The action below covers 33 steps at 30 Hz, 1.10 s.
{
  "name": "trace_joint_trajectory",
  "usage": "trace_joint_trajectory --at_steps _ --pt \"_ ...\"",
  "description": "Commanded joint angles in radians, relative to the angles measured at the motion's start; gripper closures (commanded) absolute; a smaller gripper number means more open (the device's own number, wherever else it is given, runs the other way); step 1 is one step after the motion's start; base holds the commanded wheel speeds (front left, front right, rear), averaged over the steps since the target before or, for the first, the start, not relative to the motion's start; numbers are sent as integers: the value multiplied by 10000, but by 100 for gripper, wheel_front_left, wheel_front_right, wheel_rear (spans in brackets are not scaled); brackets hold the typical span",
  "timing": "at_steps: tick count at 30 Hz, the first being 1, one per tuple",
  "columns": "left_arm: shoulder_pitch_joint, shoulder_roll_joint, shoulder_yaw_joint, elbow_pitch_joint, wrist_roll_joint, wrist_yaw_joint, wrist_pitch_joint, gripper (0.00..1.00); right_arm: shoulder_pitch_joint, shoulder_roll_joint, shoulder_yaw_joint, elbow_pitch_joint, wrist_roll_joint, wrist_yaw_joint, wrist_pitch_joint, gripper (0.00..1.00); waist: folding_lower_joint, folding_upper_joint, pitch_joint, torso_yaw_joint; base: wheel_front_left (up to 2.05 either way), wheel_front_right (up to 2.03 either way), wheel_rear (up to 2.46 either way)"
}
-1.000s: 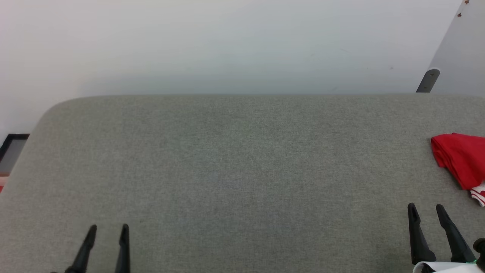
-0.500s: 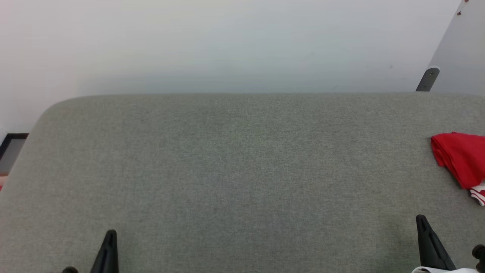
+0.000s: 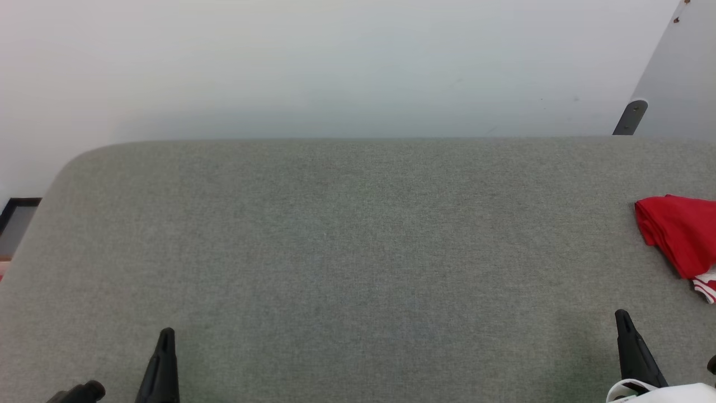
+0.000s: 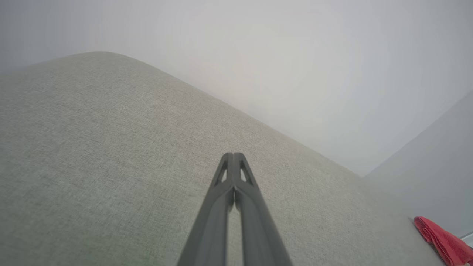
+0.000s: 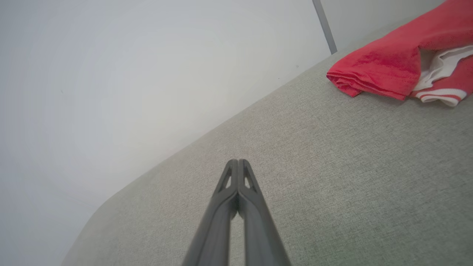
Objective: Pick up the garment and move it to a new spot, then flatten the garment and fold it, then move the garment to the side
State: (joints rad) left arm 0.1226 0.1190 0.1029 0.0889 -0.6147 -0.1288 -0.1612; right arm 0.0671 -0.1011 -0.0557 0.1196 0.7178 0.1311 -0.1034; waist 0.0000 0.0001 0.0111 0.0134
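The garment (image 3: 679, 238) lies folded at the far right of the grey fabric surface (image 3: 358, 252), bright red with a bit of white and striped trim at its near corner. The right wrist view shows the garment (image 5: 391, 59) at its upper right, folded over on itself, and it peeks in as the garment (image 4: 441, 242) at the left wrist view's lower right. My left gripper (image 3: 166, 336) sits at the lower left, shut on nothing. My right gripper (image 3: 622, 316) is at the lower right, shut and empty, short of the garment. Both pairs of fingertips meet: left gripper (image 4: 233, 155), right gripper (image 5: 237, 161).
A pale wall rises behind the surface's far edge. A grey metal bracket (image 3: 631, 116) stands at the back right beside a slanted panel. A dark-framed object (image 3: 17, 215) sits off the surface's left edge.
Both grippers have gone from open to shut, with nothing between the fingers. The garment has not moved.
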Motion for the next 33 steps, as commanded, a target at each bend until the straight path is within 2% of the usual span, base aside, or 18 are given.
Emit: trace_joint_trajectory --at_steps 1,33 --pt "-231 35 22 -56 -355 -6 54 100 -256 -10 -45 -79 323 -1 76 100 0 -1 -1 -2 0 0 0" --pt "-1137 -207 -26 615 -4508 -15 1137 100 -922 182 -239 478 4022 -2 935 100 0 -1 -26 -44 0 0 0"
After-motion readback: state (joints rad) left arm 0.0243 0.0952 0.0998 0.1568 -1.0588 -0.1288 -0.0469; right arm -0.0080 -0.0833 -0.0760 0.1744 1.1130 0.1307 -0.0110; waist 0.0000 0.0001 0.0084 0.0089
